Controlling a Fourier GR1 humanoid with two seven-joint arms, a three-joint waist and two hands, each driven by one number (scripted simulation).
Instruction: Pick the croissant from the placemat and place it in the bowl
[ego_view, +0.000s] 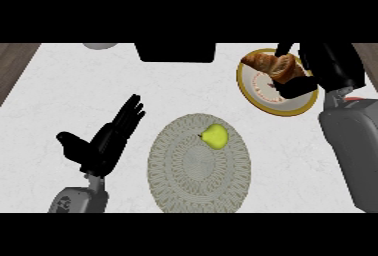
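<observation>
From where I stand, nothing here can be read. The bowl (279, 85) at the far right has a faint reddish mark on its pale inside, but it is too blurred to tell whether it is lettering or only a pattern. No label, brand, number or sign shows anywhere else on the table (66, 95).
</observation>
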